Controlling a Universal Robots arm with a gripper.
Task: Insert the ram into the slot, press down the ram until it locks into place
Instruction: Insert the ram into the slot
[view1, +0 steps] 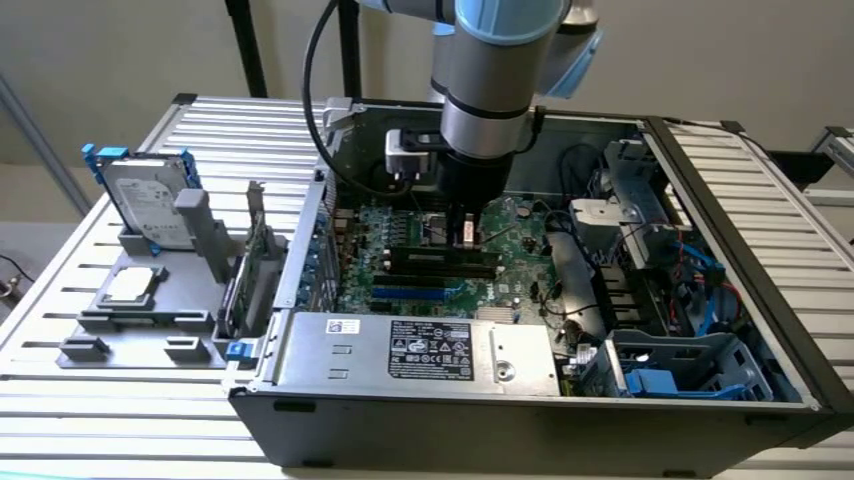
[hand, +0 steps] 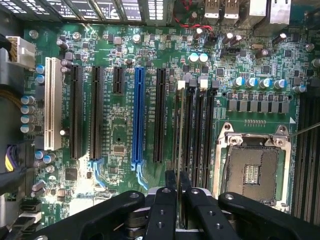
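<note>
claw (hand: 177, 176) clamps ram (hand: 180, 125) at slot (hand: 175, 150) | case (view1: 400, 425) on slatted table (view1: 120, 425)

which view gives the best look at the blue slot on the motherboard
The wrist view: the blue slot shows along its full length, unobstructed, between black slots. The exterior view shows it as a thin blue strip on the motherboard.

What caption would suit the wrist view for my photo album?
The gripper holding the ram edge-on over the slot beside the processor socket.
</note>
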